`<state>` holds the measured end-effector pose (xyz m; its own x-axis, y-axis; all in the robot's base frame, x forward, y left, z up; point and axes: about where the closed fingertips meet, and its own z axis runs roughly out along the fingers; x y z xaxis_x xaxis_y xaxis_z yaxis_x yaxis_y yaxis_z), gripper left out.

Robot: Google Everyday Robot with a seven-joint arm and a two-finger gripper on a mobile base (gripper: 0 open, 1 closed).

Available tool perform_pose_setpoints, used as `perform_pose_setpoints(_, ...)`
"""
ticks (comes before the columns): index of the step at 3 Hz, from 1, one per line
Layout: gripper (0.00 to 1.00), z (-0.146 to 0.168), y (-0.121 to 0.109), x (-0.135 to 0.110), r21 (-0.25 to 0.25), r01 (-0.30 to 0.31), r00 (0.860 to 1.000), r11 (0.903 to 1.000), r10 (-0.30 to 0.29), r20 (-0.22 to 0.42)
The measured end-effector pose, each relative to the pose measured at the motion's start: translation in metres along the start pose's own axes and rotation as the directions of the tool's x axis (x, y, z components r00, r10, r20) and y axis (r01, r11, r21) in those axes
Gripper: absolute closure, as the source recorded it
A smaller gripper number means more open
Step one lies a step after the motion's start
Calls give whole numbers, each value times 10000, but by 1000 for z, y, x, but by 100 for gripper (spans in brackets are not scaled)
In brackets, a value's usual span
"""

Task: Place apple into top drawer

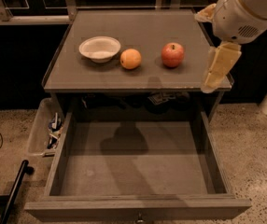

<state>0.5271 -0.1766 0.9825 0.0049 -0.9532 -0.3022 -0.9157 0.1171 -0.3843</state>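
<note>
- One wide cabinet top (pixel 138 27) carries everything that matters. It sits directly above the drawer, so whatever I lift from it only has to come forward and down.
- One top drawer (pixel 138 171) is pulled fully out beneath that top, its flat floor bare and its small knob (pixel 138 216) at the near edge. I judge it stands open this far so that I can lower something in from above without touching the walls.
- My arm (pixel 245 10) enters at the upper right, and my gripper (pixel 212 80) hangs off the right edge of the cabinet top, near its front corner. It is well apart from the fruit and holds nothing. It is spread fully open.
- A clear plastic bin (pixel 38 129) of clutter stands on the floor just beside the drawer's left wall — not my target.
- A white bowl (pixel 99 48) rests on the left part of the top.
- The apple (pixel 172 55), red with its stem up, stands right of centre on the top. It is the nearest thing to me and is untouched, so I judge the pick is not yet begun.
- An orange fruit (pixel 130 59) sits between bowl and apple, just beside the bowl and apart from the apple — gap enough, I judge, to close around the apple alone.
</note>
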Motion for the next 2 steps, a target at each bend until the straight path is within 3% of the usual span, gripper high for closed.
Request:
perform_pose_setpoints(1,0,24,-29,10,233,183,9969,9996,-200,757)
perform_pose_setpoints(2,0,24,-29,10,235,179,9969,9996,-197,759)
